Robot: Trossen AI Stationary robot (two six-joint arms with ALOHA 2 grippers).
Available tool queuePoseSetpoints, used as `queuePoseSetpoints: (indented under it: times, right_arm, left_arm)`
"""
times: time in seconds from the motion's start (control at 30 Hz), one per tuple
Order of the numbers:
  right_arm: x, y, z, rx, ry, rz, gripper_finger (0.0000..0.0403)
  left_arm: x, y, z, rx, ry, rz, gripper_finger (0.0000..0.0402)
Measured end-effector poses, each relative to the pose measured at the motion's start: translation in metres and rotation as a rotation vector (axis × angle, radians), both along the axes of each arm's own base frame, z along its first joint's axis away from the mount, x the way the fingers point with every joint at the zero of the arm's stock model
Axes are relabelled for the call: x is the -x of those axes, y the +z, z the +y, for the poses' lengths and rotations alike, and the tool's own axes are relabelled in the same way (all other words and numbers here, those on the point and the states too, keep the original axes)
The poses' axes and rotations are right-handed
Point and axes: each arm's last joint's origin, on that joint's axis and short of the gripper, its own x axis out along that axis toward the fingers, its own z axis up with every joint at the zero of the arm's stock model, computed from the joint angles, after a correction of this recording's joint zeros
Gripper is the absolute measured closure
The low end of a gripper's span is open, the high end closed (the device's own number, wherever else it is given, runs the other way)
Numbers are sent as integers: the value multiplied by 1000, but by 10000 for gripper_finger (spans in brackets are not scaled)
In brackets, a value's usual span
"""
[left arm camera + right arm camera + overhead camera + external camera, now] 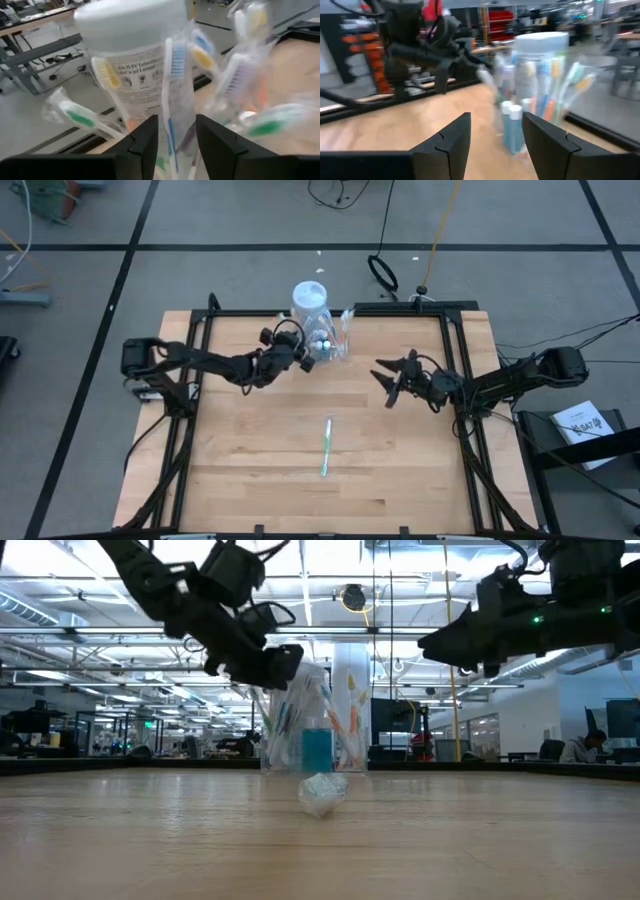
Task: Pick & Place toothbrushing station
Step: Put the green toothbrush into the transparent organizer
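While the high view looks straight down on the wooden table (260, 460), the left gripper (298, 357) sits at the far edge, right against the clear cup (330, 345) of toothbrushes, with the taller white-lidded jar (310, 298) just behind the cup; the right gripper (390, 380) hangs over the table to the cup's right, apart from it, and one wrapped toothbrush (326, 446) with a green handle lies alone near the table's middle, well clear of both arms. Seen level from the low view, the left gripper (262, 665) hovers at the upper rim of the cup (315, 730), where bristle heads fan out around a teal tube (317, 748), while the right gripper (452, 643) stays up high to the other side, and the lone toothbrush (322, 791) shows end-on as a crinkled wrapper on the wood. Through the left wrist view, that arm's fingers (147, 142) stand parted, with a blue-handled wrapped toothbrush (172, 100) rising in the gap; whether either finger touches it cannot be told, and the jar (132, 45) looms behind. From the right wrist view, its fingers (450, 140) are partly open with nothing between them, facing the cup (540, 95), two white-capped teal tubes (512, 127) and the left arm (415, 45) beyond.
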Motion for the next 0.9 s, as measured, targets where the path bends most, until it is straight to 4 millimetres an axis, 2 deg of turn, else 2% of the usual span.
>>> queuePoseSetpoints:
  times: [0.17,0.27,0.33,0.57,0.63,0.77,0.9]
  right_arm:
    - [-9,1,-4,-35,28,31,242]
    - [-24,0,-9,-88,31,94,248]
    - [-36,0,-11,-71,93,144,250]
    - [-87,8,-1,239,658,266,252]
    - [-100,9,3,272,788,317,252]
    - [-121,-6,12,270,912,535,252]
    - [-142,-16,25,293,1089,532,252]
  left_arm:
    - [8,22,-16,9,-88,-14,263]
    - [13,38,-23,-15,-123,-29,263]
    - [17,47,-28,-42,-153,-17,263]
    - [31,71,-34,-126,-242,29,263]
    - [37,76,-34,-137,-246,52,263]
    - [47,85,-36,-125,-245,52,263]
    - [56,92,-36,-117,-244,37,263]
